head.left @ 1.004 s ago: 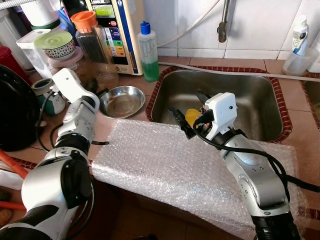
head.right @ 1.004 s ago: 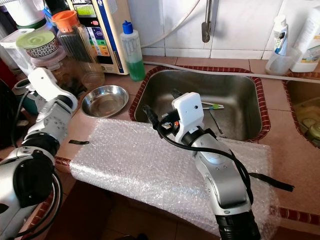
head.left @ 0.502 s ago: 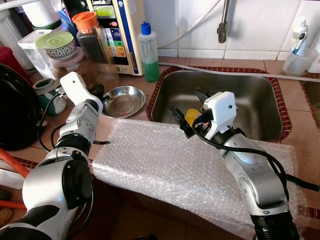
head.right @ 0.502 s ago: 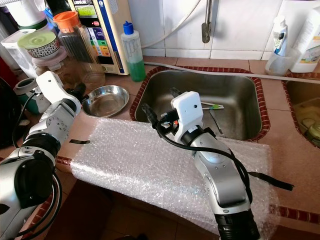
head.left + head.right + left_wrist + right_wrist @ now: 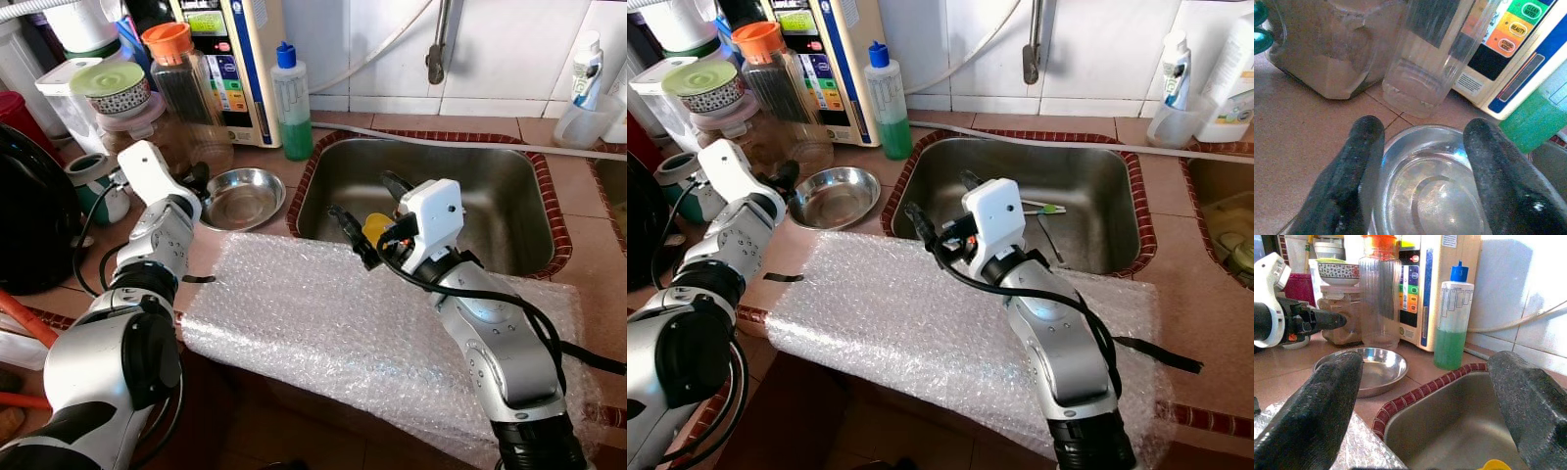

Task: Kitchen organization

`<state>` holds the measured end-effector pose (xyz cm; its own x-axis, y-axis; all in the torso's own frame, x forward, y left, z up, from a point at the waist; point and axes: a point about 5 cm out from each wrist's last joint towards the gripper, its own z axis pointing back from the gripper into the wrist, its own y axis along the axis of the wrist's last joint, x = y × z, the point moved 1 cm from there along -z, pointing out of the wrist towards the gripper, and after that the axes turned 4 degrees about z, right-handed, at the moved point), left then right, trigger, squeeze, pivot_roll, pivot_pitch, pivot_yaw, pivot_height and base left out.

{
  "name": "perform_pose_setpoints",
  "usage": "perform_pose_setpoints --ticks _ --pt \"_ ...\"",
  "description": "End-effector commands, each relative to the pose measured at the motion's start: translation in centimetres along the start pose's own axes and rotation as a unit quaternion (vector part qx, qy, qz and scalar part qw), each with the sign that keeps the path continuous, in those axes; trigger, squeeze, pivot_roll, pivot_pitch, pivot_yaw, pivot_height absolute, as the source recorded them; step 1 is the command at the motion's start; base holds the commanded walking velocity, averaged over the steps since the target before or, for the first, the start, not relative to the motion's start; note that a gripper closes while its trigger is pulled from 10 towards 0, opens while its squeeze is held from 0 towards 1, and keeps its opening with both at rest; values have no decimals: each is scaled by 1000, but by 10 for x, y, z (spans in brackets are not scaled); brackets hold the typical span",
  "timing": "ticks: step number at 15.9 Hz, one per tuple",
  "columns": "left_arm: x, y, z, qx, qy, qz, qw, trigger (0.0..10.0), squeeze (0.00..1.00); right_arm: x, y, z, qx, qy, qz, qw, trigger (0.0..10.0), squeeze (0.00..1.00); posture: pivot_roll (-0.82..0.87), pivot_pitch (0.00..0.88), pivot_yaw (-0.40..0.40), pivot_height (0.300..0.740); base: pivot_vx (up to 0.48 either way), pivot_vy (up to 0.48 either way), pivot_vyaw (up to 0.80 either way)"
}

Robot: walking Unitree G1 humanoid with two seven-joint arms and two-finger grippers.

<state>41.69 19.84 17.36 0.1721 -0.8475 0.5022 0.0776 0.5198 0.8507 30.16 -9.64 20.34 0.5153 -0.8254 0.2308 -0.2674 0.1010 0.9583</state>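
Note:
A shallow steel bowl (image 5: 240, 198) sits on the tiled counter left of the sink (image 5: 509, 186). My left gripper (image 5: 197, 180) is open at the bowl's left rim. In the left wrist view its two black fingers (image 5: 1364, 161) stand apart on either side of the far rim of the bowl (image 5: 1435, 196). My right gripper (image 5: 361, 198) is open and holds nothing. It hovers over the sink's left corner, pointing toward the bowl (image 5: 1369, 369). A sheet of bubble wrap (image 5: 323, 313) covers the counter's front edge under the right arm.
Behind the bowl stand a clear jar with an orange lid (image 5: 181, 83), a green soap bottle (image 5: 291, 103) and a water purifier (image 5: 230, 59). A black pot (image 5: 29, 225) is at far left. Something yellow (image 5: 375, 227) lies in the sink. Bottles (image 5: 1171, 83) stand at back right.
My left gripper has shifted a little to the right, closer to the steel bowl's rim. The right arm has hardly moved.

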Motion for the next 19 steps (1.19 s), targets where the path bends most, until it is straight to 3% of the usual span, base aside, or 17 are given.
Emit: perform_pose_setpoints --ticks 1,5,6,7,11,13,16,19 --pt "-6 0 0 -3 11 -9 1000 10000 1000 -2 2 -4 4 7 -1 1000 10000 616 -35 73 154 740 0 0 0" --pt "-7 -3 1 -16 15 -20 1000 10000 1000 -3 2 -4 4 7 -1 1000 10000 616 -35 74 155 740 0 0 0" --pt "-13 -6 2 -20 24 -141 990 10000 1000 2 0 -2 17 -60 -14 998 10000 624 -35 79 155 740 0 0 0" --pt "-12 -4 2 -10 23 -157 987 10000 1000 4 0 -2 19 -74 -16 997 10000 624 -34 77 155 740 0 0 0" --pt "-12 -5 3 -8 21 -153 988 10000 1000 9 -2 -1 16 -94 -18 995 10000 620 -33 74 155 740 0 0 0" --pt "-12 -3 4 3 8 -176 984 10000 1000 12 -3 -1 18 -106 -19 994 10000 624 -30 67 157 740 0 0 0" --pt "-14 -3 5 -5 -1 -161 987 10000 1000 12 -2 -1 20 -103 -22 994 10000 620 -22 65 161 740 0 0 0" --pt "-14 -8 18 -6 -32 -164 986 10000 1000 10 1 5 22 -79 -17 996 10000 620 -11 66 167 740 0 0 0"
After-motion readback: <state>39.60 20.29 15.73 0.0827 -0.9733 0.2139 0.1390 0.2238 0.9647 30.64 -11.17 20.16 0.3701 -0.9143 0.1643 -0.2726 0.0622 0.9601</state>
